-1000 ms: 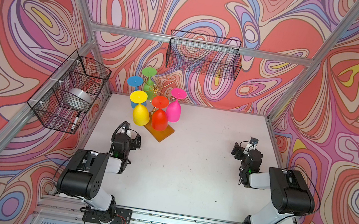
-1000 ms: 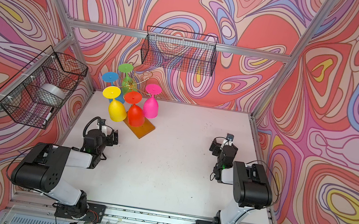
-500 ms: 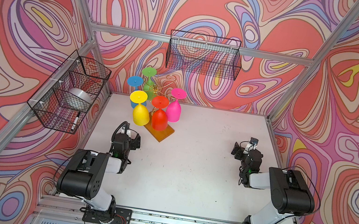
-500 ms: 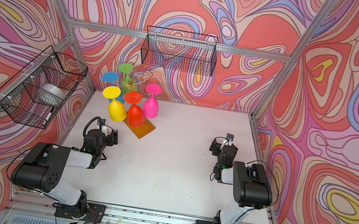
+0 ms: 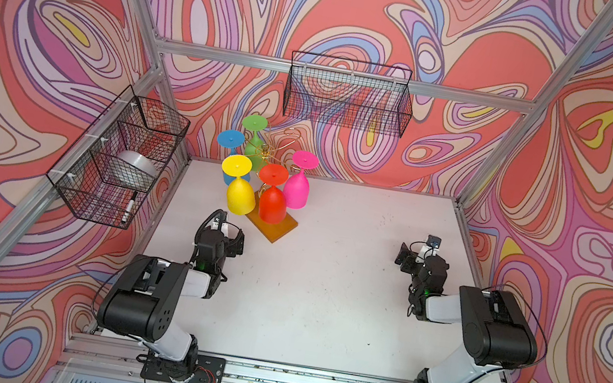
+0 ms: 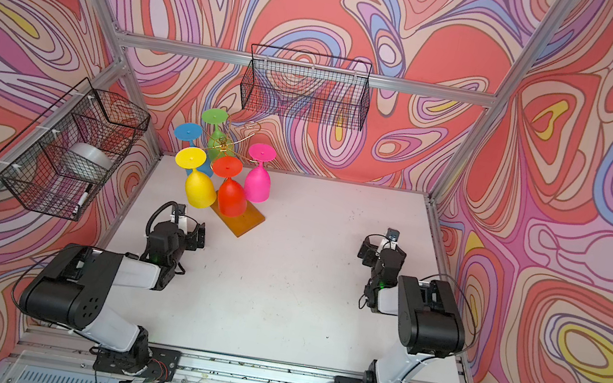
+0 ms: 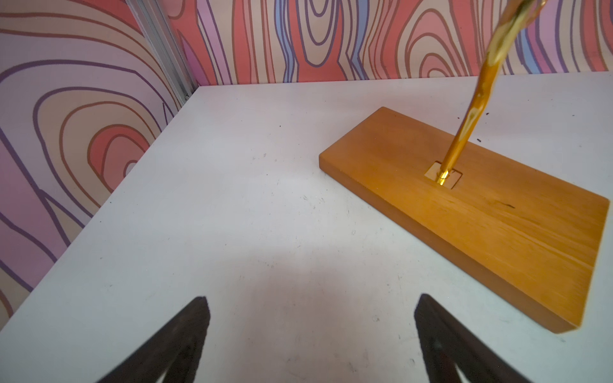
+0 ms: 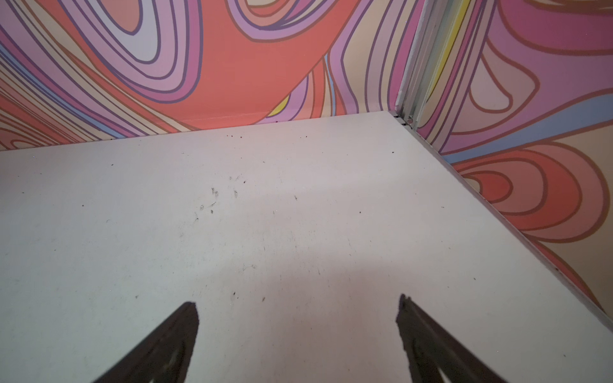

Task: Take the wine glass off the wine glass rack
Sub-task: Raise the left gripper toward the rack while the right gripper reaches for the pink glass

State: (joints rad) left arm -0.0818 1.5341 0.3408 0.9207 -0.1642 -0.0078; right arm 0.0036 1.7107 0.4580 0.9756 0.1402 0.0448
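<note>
The wine glass rack [image 5: 274,152] is a gold wire tree on an amber base [image 5: 277,225] at the back left of the white table. Several wine glasses hang upside down from it: yellow [image 5: 239,199], red [image 5: 272,207], pink [image 5: 295,191], green [image 5: 252,142] and blue [image 5: 230,140]. My left gripper [image 5: 230,237] hovers low over the table just in front of the base, open and empty. In the left wrist view the base [image 7: 481,225] and twisted stem [image 7: 471,116] lie ahead of the open gripper [image 7: 311,305]; no glass shows there. My right gripper [image 5: 414,257] rests open near the right wall.
One black mesh basket [image 5: 347,98] hangs on the back wall above the rack. Another [image 5: 121,157] on the left wall holds a silver round thing [image 5: 134,168] and a marker [image 5: 129,207]. The right wrist view has bare table [image 8: 265,215] and the back right corner post [image 8: 418,66].
</note>
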